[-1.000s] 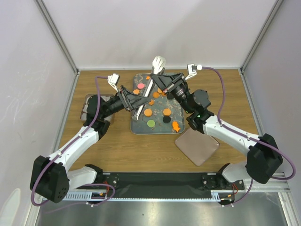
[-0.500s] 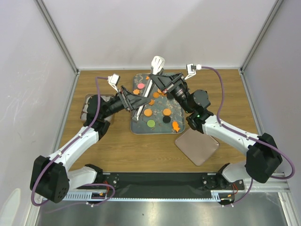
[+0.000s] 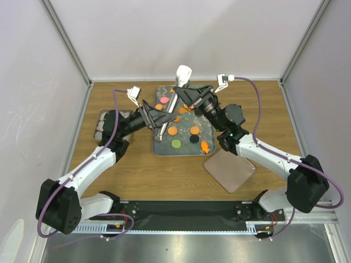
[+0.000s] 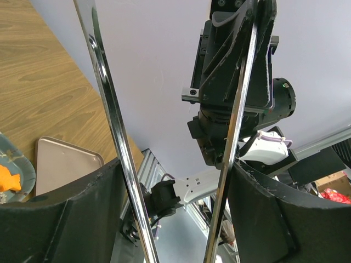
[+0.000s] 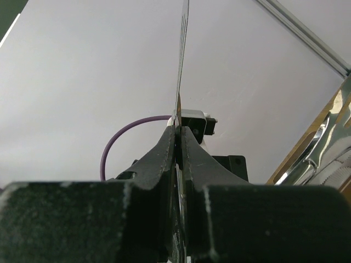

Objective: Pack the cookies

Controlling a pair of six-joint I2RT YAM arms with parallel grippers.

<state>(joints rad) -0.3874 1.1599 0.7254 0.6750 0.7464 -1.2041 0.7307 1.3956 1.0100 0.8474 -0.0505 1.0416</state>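
Note:
Several cookies lie on the floral tray (image 3: 160, 149): a pink disc (image 3: 164, 100), orange discs (image 3: 171, 131), a green one (image 3: 175, 143), a black one (image 3: 193, 139) and an orange fish (image 3: 204, 146). Metal tongs (image 3: 174, 97) with a white tip slant over the tray's far left part. My left gripper (image 3: 155, 116) (image 4: 175, 164) has both chrome tong arms (image 4: 112, 131) between its fingers, resting against the pads. My right gripper (image 3: 188, 98) (image 5: 178, 131) is shut on one thin tong arm, seen edge-on. Both grippers hover above the tray.
A flat brown tray (image 3: 230, 169) (image 4: 66, 159) lies on the wooden table to the near right of the floral tray. A dark container (image 3: 104, 123) sits at the left, partly under my left arm. White walls enclose the table on three sides.
The white tip of the tongs has drifted slightly left. Both arms have hardly moved, and the cookies lie where they were.

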